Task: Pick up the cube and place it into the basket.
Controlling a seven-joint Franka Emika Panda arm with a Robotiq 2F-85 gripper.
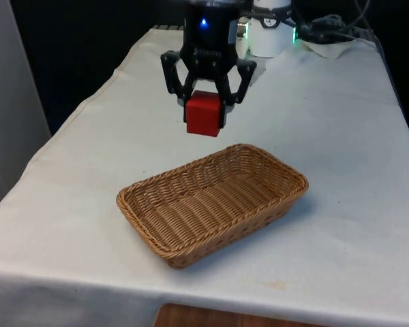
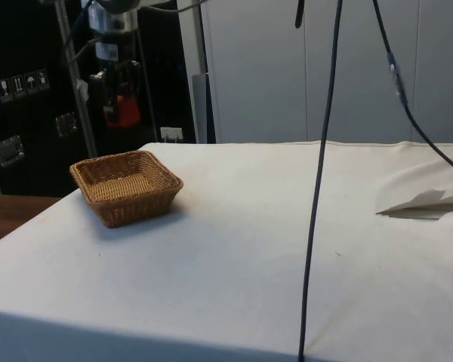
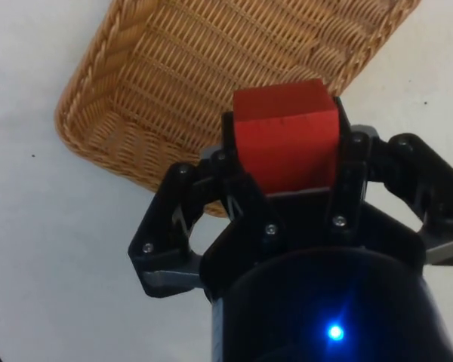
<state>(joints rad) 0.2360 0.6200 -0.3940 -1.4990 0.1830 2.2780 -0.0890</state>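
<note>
A red cube (image 1: pixel 204 114) hangs in the air, with my black gripper (image 1: pixel 205 109) shut on it. It is well above the table, near the far edge of the wicker basket (image 1: pixel 157 193). The basket is oblong, brown and has nothing inside. In the side view the cube (image 2: pixel 126 110) is high above the basket (image 2: pixel 152 197), over its far side. The wrist view has the cube (image 3: pixel 287 136) clamped between both fingers (image 3: pixel 230 151), above the basket's rim (image 3: pixel 98 151).
White cloth covers the table (image 1: pixel 341 136). A black cable (image 2: pixel 321 181) hangs down in front of the side view. Crumpled cloth (image 2: pixel 426 197) lies at the side view's right. White equipment (image 1: pixel 269 34) stands at the table's far end.
</note>
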